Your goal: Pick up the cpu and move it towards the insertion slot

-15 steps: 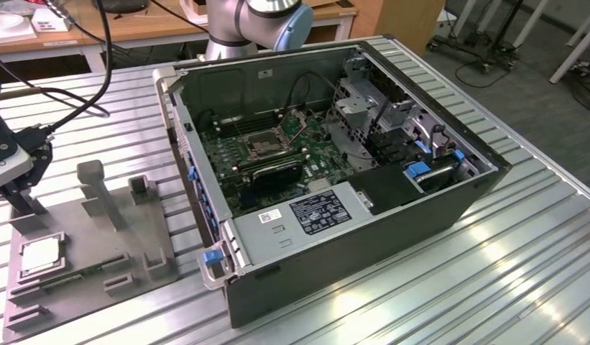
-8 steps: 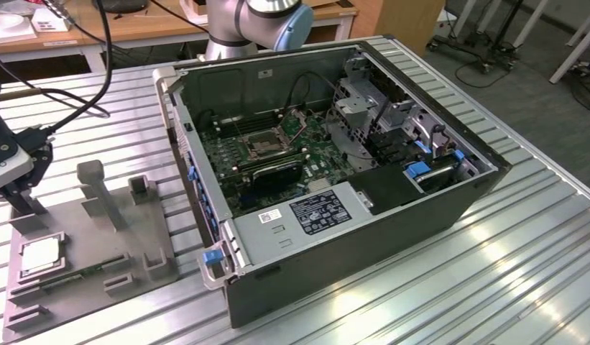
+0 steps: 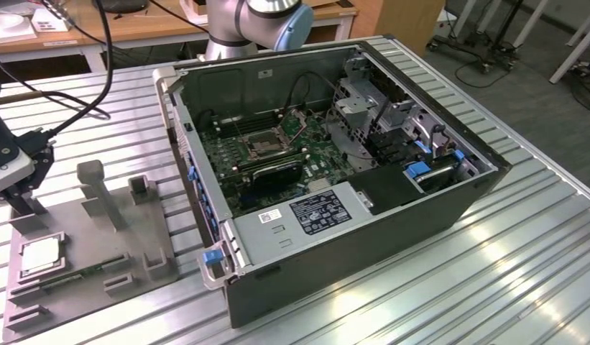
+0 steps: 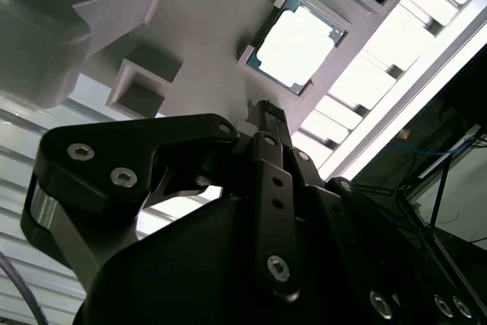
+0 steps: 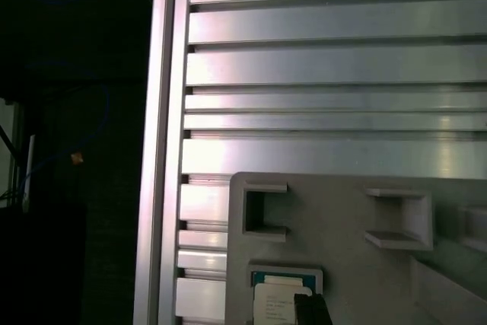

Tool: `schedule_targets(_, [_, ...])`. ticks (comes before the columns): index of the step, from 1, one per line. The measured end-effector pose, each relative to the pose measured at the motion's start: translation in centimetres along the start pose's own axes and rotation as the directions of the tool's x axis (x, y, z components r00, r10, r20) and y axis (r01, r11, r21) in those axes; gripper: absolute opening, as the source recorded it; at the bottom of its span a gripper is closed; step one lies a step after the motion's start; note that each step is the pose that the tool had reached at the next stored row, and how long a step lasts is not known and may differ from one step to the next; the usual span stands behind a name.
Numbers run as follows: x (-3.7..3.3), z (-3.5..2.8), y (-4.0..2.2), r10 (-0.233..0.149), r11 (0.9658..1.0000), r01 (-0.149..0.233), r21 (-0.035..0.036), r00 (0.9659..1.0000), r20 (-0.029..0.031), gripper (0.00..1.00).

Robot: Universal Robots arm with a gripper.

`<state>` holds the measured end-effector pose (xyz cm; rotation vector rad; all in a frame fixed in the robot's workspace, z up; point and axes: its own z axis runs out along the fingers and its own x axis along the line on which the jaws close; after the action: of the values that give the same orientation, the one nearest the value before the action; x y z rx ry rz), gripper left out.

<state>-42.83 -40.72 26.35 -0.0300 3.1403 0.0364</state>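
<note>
You are working on a slatted metal desk [image 3: 524,237], with the open computer case [image 3: 391,215] standing just beside the grey plate [image 3: 84,244]. The pick-up step is in hand. The pincer [image 3: 24,207] is hovering over one end of the grey plate, near the cpu but apart from it and carrying nothing. It is closed. The insertion slot [image 3: 266,146] is sitting inside the case, well apart from the grey plate. The cpu [image 3: 42,253] is lying flat in its recess on the grey plate. As I judge it, the grasp is calling for you to centre over the cpu, come down level and grip it by opposite edges.
</note>
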Motion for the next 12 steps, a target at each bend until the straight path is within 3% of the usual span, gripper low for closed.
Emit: schedule_targets(12, [0.01, 0.53, -0.21, 0.0, 1.0, 0.0, 0.0, 1.0, 0.0, 0.11])
